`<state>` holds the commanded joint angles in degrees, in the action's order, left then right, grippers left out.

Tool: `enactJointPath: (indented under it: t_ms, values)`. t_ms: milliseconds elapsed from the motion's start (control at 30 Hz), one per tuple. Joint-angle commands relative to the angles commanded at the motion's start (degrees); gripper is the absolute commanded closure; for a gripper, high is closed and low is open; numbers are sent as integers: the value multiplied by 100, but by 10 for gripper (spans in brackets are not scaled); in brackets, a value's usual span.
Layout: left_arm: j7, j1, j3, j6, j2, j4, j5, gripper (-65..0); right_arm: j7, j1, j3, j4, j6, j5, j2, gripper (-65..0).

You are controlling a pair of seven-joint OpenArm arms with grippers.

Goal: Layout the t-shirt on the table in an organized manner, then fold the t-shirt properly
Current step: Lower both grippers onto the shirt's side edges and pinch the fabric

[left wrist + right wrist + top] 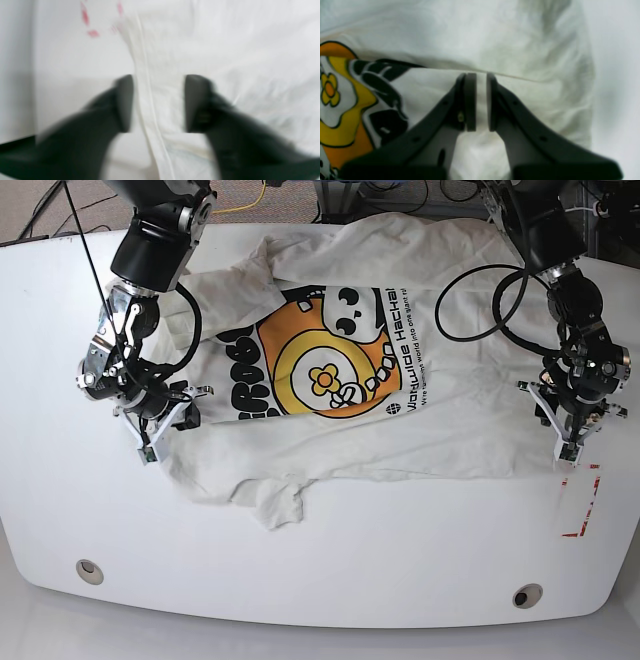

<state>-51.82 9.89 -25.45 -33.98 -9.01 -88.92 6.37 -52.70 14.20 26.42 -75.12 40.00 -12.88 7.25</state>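
Beyond the desk's far edge you see brown speckled carpet floor (70, 205). A thin yellow cable (255, 197) lies across it. Dark cables (400, 195) tangle nearby.

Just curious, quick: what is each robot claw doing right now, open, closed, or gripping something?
Left end effector: open, straddling the t-shirt hem.
Right end effector: nearly closed, above the t-shirt fabric.

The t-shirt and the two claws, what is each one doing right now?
t-shirt: spread print-up on the table, wrinkled, not folded.
left claw: open, straddling the shirt's hemmed edge.
right claw: nearly closed above the shirt fabric, a thin gap showing.
red tape mark: uncovered, beside the shirt's edge.
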Motion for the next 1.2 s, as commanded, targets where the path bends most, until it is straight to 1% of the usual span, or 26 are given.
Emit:
enactJointPath:
  t_ms: [67, 133, 200, 233, 300, 367, 433, 533, 633, 767, 867, 1000, 1200]
  values:
    - [53, 18, 0, 0, 0, 273, 0, -47, 158, 0, 0, 281, 0, 9, 18, -65]
    - [141, 26, 0, 0, 0, 457, 0, -50, 255, 0, 0, 466, 0, 9, 35, -65]
    - [316, 26, 0, 0, 0, 668, 0, -50, 413, 0, 0, 642, 0, 9, 97, -65]
    - [492, 35, 0, 9, 0, 862, 0, -50, 510, 0, -9, 774, 0, 9, 114, -65]
    - [703, 97, 9, 9, 0, 1125, 9, -50, 677, 0, -97, 1020, 0, 18, 141, -65]
    - [826, 229, 9, 9, 0, 1398, 26, -50, 835, 0, -211, 1213, 0, 105, 229, -65]
    - [932, 457, 9, 9, -35, 1811, 26, -50, 1081, 9, -387, 1389, 0, 273, 299, -65]
    - [1178, 853, 18, 9, -220, 2470, 26, -50, 1582, 18, -554, 1635, 0, 510, 299, -65]
    - [1442, 1169, 18, 9, -246, 2945, 26, -50, 1916, 158, -554, 1916, 0, 695, 308, -65]
    - [1644, 1530, 62, 9, -378, 3376, 26, -50, 2145, 413, -545, 2338, 0, 826, 369, -65]
    - [1741, 1776, 273, 9, -466, 3640, 26, -50, 2321, 571, -545, 2576, 0, 809, 527, -65]
    - [1943, 1934, 448, 9, -527, 3710, 26, -51, 2479, 809, -545, 2804, 0, 835, 677, -65]
    - [2013, 2136, 563, 9, -642, 3710, 26, -94, 2576, 1187, -545, 3007, 0, 844, 923, -65]
